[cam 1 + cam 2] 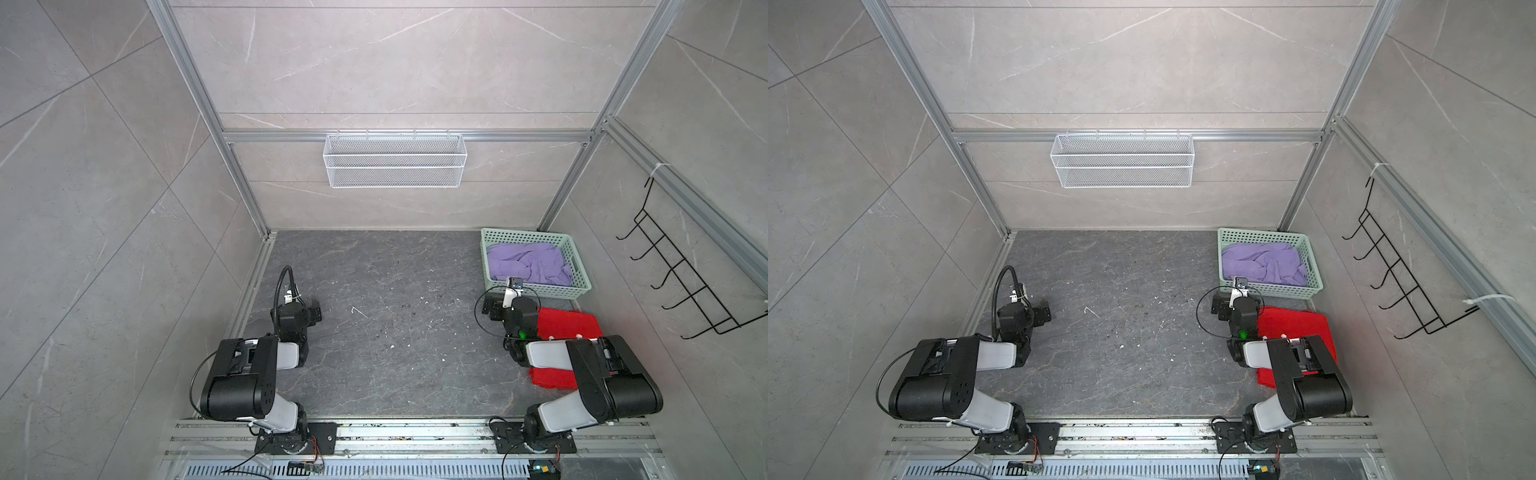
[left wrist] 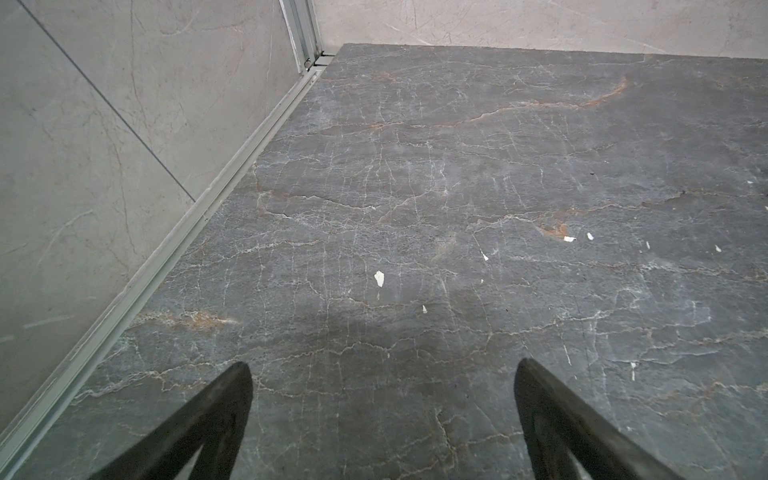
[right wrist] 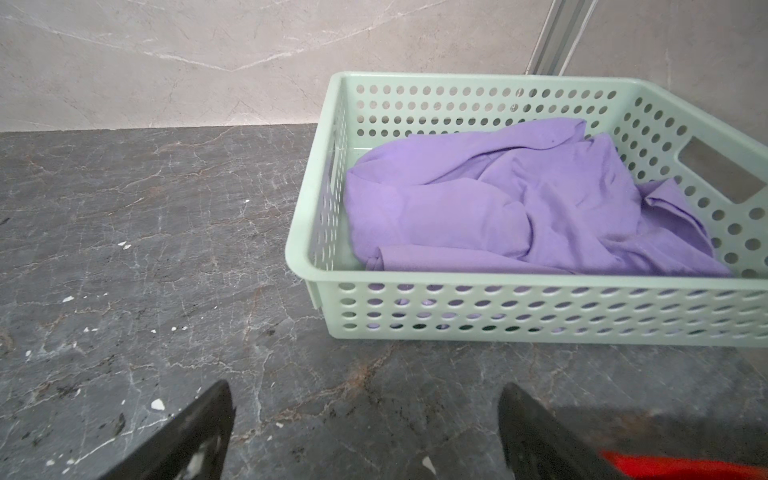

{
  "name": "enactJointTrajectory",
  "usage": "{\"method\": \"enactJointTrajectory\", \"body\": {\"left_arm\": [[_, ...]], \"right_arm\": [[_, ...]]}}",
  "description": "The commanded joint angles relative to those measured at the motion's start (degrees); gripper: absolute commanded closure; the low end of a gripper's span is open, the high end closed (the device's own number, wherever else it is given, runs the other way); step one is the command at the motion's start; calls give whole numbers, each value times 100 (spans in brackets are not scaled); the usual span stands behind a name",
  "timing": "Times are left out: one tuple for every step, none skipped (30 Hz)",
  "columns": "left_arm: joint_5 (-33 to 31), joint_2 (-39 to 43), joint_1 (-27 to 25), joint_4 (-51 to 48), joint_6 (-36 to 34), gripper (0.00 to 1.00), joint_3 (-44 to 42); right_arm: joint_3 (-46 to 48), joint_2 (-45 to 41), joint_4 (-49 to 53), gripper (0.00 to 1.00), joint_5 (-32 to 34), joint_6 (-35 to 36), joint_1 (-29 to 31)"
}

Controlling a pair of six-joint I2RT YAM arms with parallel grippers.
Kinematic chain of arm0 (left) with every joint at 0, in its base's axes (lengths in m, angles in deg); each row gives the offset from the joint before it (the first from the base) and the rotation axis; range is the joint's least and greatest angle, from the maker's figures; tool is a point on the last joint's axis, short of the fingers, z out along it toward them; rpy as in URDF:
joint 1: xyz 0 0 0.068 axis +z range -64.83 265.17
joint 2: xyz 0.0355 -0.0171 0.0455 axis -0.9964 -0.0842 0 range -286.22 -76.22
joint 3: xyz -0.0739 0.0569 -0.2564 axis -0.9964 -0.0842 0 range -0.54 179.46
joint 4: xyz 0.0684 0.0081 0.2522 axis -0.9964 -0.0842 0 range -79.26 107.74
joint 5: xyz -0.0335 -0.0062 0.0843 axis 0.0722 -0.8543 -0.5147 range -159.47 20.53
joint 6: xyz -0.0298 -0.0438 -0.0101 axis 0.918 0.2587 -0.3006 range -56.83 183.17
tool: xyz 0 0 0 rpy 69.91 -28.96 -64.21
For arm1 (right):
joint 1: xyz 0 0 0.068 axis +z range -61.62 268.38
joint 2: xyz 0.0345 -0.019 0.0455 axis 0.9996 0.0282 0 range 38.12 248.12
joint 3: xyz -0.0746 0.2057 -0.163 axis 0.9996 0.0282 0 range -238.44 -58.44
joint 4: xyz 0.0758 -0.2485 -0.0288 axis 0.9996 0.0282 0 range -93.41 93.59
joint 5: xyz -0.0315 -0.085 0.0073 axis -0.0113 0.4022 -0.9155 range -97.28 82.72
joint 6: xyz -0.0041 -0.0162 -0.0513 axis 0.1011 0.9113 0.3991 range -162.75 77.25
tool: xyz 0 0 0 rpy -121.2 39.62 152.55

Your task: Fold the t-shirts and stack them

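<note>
A crumpled lavender t-shirt lies inside the mint-green basket at the back right of the dark table. A red t-shirt lies flat and folded in front of the basket, partly hidden under my right arm; its edge shows in the right wrist view. My right gripper hovers open and empty just short of the basket's near left corner. My left gripper is open over bare table on the left.
A white wire basket hangs on the back wall. A black hook rack is fixed to the right wall. Aluminium rails run along the front edge, and a metal rail borders the table's left side.
</note>
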Motion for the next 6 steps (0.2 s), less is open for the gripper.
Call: {"method": "enactJointTrajectory", "body": {"left_arm": [[33,75,23,176,82,0,86],[35,76,22,176,79,0,81],[33,76,19,176,81,0,79],[33,76,23,176,86,0,75],[35,76,21,176,82,0,78],[33,76,23,176,83,0,78]], "right_arm": [[19,16,-113,1,89,79,43],[19,22,-107,1,91,80,42],[18,22,-105,1,91,75,42],[18,23,-104,1,93,81,41],[19,13,-112,1,93,80,42],[34,14,-134,1,87,89,43]]}}
